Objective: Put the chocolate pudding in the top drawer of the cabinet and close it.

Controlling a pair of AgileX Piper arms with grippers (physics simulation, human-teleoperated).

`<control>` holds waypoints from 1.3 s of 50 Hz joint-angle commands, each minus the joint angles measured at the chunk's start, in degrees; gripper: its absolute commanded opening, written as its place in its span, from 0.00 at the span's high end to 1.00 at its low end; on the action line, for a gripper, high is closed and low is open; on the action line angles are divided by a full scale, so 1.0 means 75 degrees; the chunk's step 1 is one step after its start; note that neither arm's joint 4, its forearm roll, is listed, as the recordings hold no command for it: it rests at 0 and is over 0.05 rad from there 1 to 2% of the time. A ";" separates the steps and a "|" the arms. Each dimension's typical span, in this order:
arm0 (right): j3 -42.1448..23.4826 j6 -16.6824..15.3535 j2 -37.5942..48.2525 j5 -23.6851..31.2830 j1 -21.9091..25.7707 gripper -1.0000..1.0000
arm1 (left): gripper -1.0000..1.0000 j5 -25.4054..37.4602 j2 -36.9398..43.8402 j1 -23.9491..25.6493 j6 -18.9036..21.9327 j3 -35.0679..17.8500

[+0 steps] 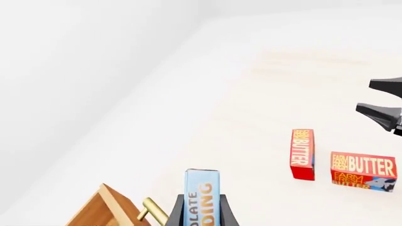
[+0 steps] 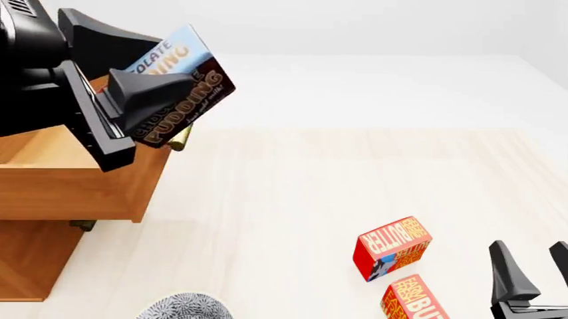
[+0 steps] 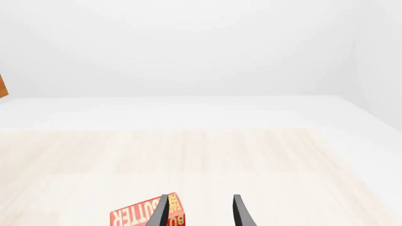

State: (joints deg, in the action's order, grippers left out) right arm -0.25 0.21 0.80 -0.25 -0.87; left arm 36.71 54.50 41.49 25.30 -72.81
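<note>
Bright, even, flat light is filling all three renders, washing the pale table (image 2: 355,179) and white backdrop nearly together. Shadows are staying faint; only soft shading is showing under the open top drawer (image 2: 80,186). Edges are rendering crisp, with no glare, blur or lens distortion appearing anywhere

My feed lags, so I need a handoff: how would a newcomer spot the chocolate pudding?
Find the wooden cabinet at the table's left, its top drawer pulled open. Above it the left hand grips a thin box, the chocolate pudding. Its blue-and-brown faces differ from the red butter boxes.
</note>
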 commanded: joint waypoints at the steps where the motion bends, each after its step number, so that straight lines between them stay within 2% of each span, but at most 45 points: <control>1: 0.0000 0.0004 0.0004 -0.0001 0.0001 0.00 | 1.00 0.0124 -0.0206 -0.0217 0.0306 -0.0151; 34: 0.0000 -0.0002 0.0000 0.0000 0.0000 0.00 | 1.00 0.0707 -0.0640 -0.1374 0.0546 -0.0917; 45: 0.0000 -0.0004 -0.0004 0.0001 -0.0001 0.00 | 1.00 0.0457 -0.0784 -0.1947 0.0633 -0.0573; 47: 0.0000 -0.0004 -0.0005 0.0001 0.0000 0.00 | 1.00 0.0447 -0.0629 -0.1876 0.0449 -0.0620; 48: 0.0000 0.0000 -0.0001 0.0001 -0.0001 0.00 | 1.00 0.0375 -0.0742 -0.2102 0.0588 -0.0476; 65: 0.0000 0.0001 -0.0001 0.0000 0.0000 0.00 | 1.00 0.0048 -0.0429 -0.2736 0.0176 -0.0139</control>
State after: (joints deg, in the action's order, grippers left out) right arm -0.25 0.21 0.79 -0.24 -0.87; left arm 38.53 50.35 23.83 27.23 -75.52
